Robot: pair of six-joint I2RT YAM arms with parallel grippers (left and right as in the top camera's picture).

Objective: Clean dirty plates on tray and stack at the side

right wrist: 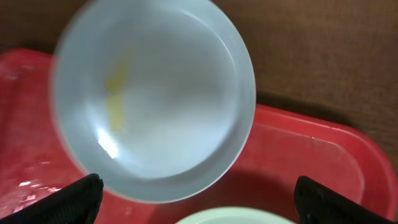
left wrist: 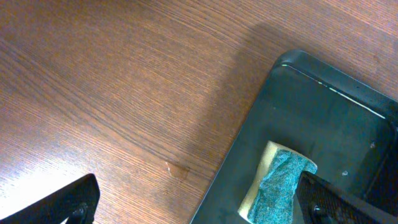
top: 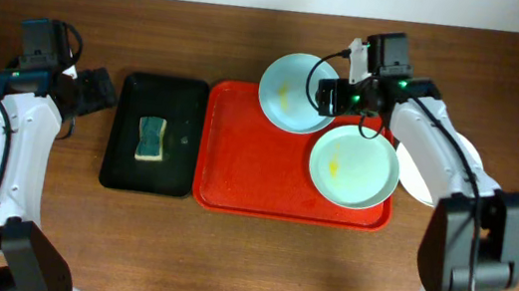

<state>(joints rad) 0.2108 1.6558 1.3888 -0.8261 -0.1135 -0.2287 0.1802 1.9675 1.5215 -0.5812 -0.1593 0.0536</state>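
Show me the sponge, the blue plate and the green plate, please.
sponge (top: 151, 138), overhead view, on its teal top.
pale blue plate (top: 289, 77), overhead view, on its middle.
pale green plate (top: 355, 168), overhead view, on its middle.

Your overhead camera looks straight down on the wooden table (top: 244, 264), set far enough back to take in the left arm (top: 10, 148), the right arm (top: 435, 149), the black tray (top: 177, 160) and the red tray (top: 258, 155) together. Your left wrist camera sits close over the table, tilted down at one corner of the black tray and its sponge (left wrist: 280, 183), which overhead shows too. Your right wrist camera hangs very near the pale blue plate (right wrist: 161, 106), slightly blurred, above the red tray's rim; overhead covers both.
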